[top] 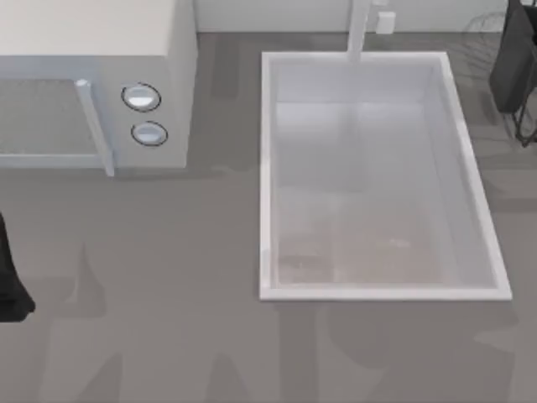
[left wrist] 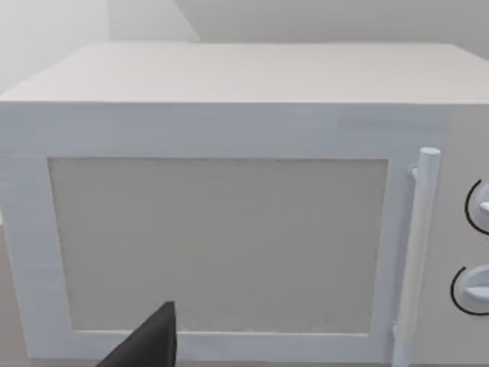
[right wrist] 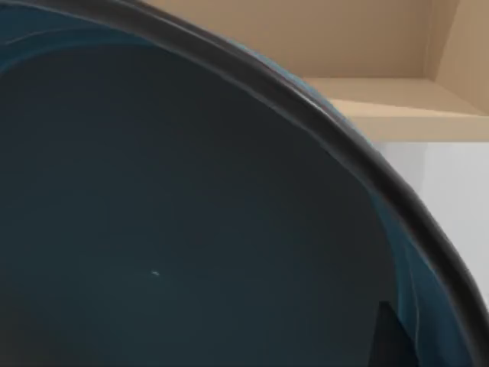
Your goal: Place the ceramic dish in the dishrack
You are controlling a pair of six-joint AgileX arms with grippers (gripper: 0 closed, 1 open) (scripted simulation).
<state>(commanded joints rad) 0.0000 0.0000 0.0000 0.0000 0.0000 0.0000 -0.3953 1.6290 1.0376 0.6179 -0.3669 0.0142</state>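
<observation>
The ceramic dish [right wrist: 191,214], glossy deep blue with a dark rim, sits tilted right in front of the right wrist camera. One dark finger [right wrist: 388,340] shows against its inner surface. My right gripper [top: 513,63] is out of the top view, shut on the dish. At the table's far right back corner are the thin dark wires of the dishrack [top: 527,126]. The dish itself is outside the top view too. My left gripper [top: 10,290] is parked at the left edge, one finger [left wrist: 149,348] showing in front of the microwave.
A white microwave [top: 92,75] with a bar handle [left wrist: 419,245] and two knobs stands at the back left. The white sink [top: 267,168] takes up the middle right, its faucet [top: 361,29] at the back. Grey counter lies in front. Beige cabinet [right wrist: 367,46] behind the dish.
</observation>
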